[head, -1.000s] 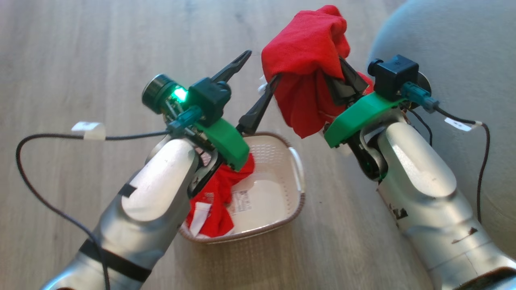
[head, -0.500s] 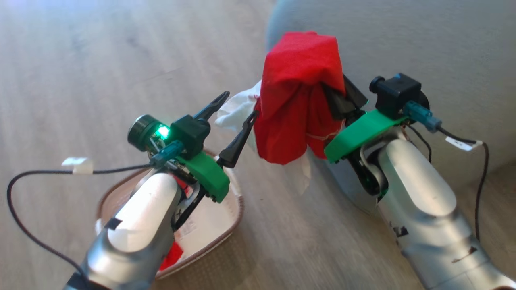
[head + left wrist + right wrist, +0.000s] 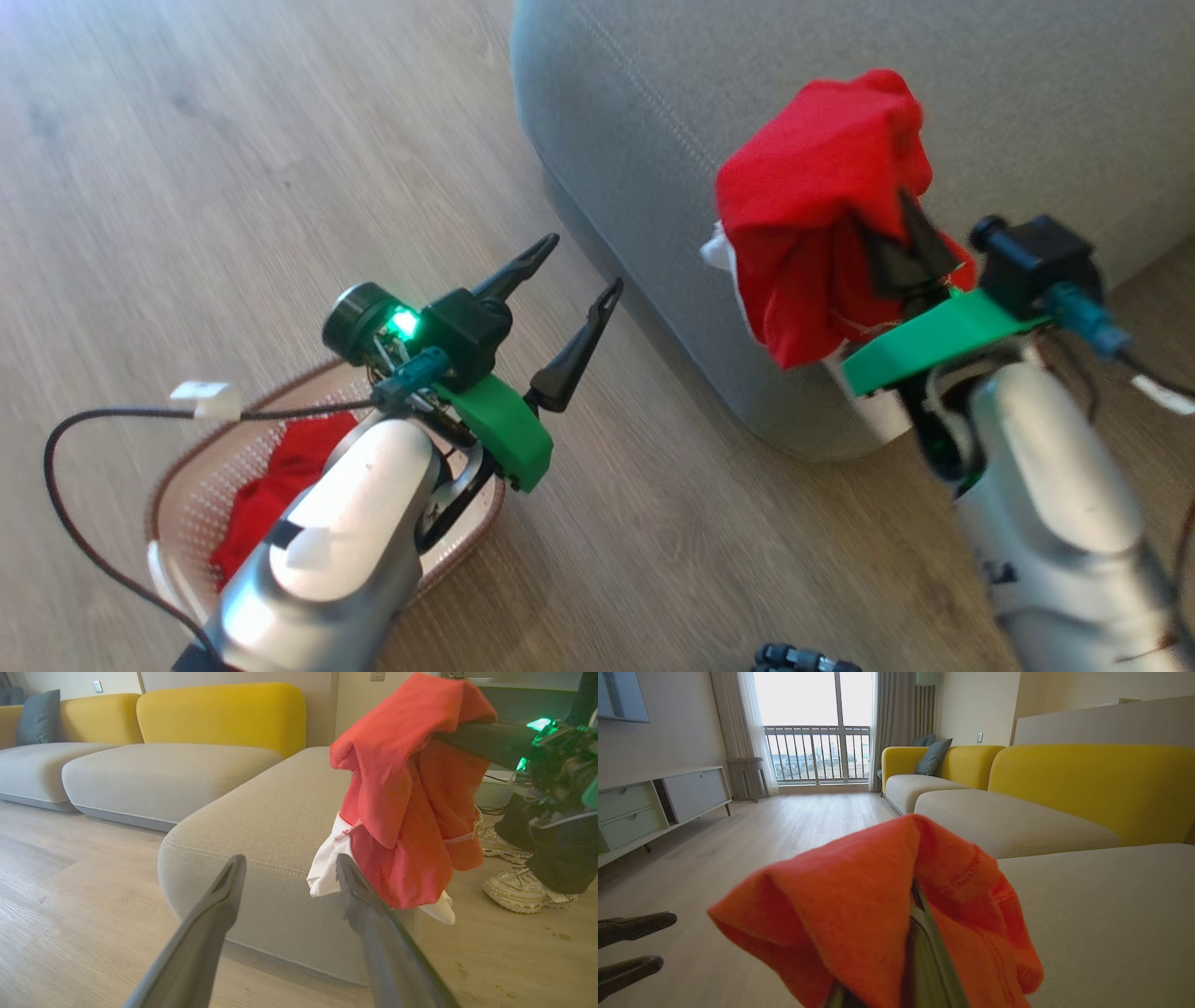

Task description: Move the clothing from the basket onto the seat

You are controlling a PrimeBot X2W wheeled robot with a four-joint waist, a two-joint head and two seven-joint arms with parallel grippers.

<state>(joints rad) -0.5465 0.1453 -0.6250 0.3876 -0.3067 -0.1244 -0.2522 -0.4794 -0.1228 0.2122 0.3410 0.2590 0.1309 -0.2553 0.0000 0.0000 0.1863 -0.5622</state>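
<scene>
Here the carrying step was in hand: the right hand (image 3: 892, 238) was clenched on bunched red clothing (image 3: 812, 205), a white piece (image 3: 714, 250) trailing under it, raised at the near edge of the seat (image 3: 709, 84). The left hand (image 3: 581, 263) hung released, holding nothing. Another red garment (image 3: 280, 467) lay in the basket (image 3: 182, 509). Next, probably, the bundle needed carrying further over the cushion before letting go.

Standing here I can read no writing anywhere; the white tag (image 3: 205, 399) on the left arm's cable (image 3: 299, 408) is too blurred to show letters.
</scene>
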